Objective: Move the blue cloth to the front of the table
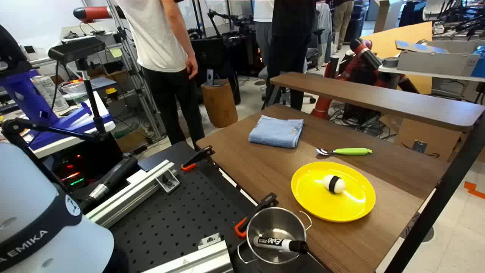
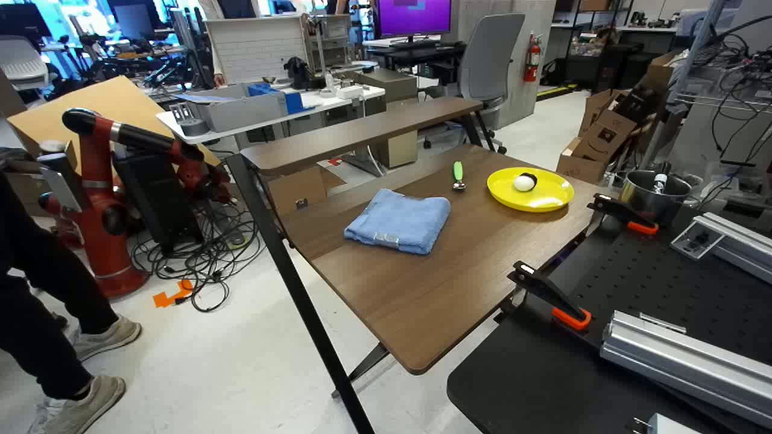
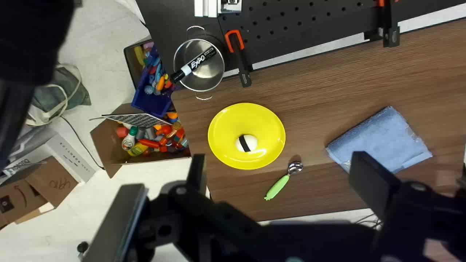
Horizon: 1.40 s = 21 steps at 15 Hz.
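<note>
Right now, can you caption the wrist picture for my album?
Open Robotiq gripper overlooking folded blue cloth, green-handled spoon and yellow plate on brown table; Expo marker leaning in metal pot.

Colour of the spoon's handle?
The spoon's handle is lime green; it shows best in an exterior view.

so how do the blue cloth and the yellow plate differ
The blue cloth is folded into a rough rectangle, while the yellow plate is round. The cloth looks matte and soft; the plate is glossy. The plate bears a white black-banded object; the cloth has none. Both rest on the table.
</note>
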Available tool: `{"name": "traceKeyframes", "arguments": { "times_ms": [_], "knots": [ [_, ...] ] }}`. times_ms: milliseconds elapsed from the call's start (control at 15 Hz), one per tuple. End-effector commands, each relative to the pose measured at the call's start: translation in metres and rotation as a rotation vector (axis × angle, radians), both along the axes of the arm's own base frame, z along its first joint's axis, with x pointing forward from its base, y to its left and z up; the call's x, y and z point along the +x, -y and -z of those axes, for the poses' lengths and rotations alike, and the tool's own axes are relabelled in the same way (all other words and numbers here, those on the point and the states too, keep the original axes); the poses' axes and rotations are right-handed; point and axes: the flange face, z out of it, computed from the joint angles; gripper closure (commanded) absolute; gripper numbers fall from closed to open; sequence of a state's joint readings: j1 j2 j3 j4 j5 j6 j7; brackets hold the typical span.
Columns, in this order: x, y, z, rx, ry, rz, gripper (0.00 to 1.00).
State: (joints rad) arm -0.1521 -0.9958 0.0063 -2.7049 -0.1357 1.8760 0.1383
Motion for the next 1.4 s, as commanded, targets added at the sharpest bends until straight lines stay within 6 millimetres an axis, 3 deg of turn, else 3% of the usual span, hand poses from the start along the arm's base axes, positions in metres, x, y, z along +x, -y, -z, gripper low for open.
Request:
{"name": "traceKeyframes", "arguments": {
  "times_ms": [0,333,533,733,1067,1333],
  "knots": [
    [0.000,0.000,-0.001,0.000,-0.001,0.000,0.00],
    [0.000,0.000,-0.001,0.000,-0.001,0.000,0.00],
    [0.014,-0.021,-0.002,-0.004,0.012,-0.023,0.00],
    [0.032,-0.057,0.000,-0.017,0.055,-0.054,0.00],
    [0.088,-0.114,0.025,-0.012,0.080,-0.126,0.00],
    [0.149,-0.137,0.046,0.026,0.084,-0.176,0.00]
  ]
}}
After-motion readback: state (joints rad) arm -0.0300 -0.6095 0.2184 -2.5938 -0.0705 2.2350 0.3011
